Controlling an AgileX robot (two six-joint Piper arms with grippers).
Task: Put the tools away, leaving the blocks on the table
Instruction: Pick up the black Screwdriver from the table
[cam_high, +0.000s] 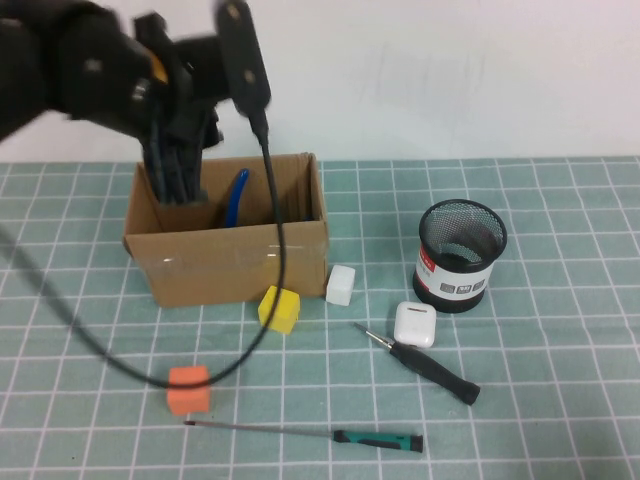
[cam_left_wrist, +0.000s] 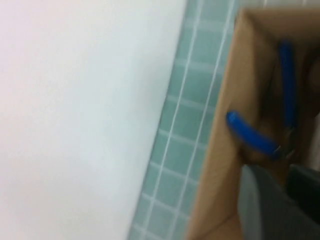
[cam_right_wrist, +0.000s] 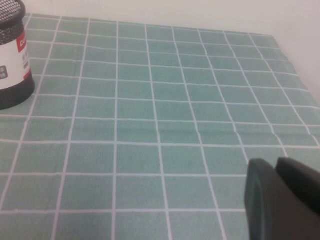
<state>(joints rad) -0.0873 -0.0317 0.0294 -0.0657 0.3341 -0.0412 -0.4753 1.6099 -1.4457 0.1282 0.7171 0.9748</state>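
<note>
Reaching down over the cardboard box (cam_high: 228, 250) at far left, the left gripper (cam_high: 178, 170) hangs above the box's left half; whether its fingers are released or clenched cannot be told, and nothing is seen held. Blue-handled pliers (cam_high: 236, 198) lean inside the box, just right of the gripper; the left wrist view shows both blue handles (cam_left_wrist: 252, 135) against the brown inner wall. The arm's black cable (cam_high: 275, 250) drapes over the box's near wall and loops across the green gridded mat (cam_high: 560, 330) past the orange block (cam_high: 188, 389).

Yellow block (cam_high: 280, 308) touches the box's near-right corner; white block (cam_high: 341, 285) sits just right of it. White earbud case (cam_high: 414, 324) lies beside the tip end of the black-handled screwdriver (cam_high: 425, 366). Long thin screwdriver (cam_high: 310, 432) lies along the near edge, green-and-black handle to the right.

Black mesh cup (cam_high: 460, 255) stands right of the box; its white label has a red patch, print unreadable.

Right gripper (cam_right_wrist: 282, 200) is parked low over bare mat at right, fingers clenched on nothing. Open room: whole right side and far-right strip.
</note>
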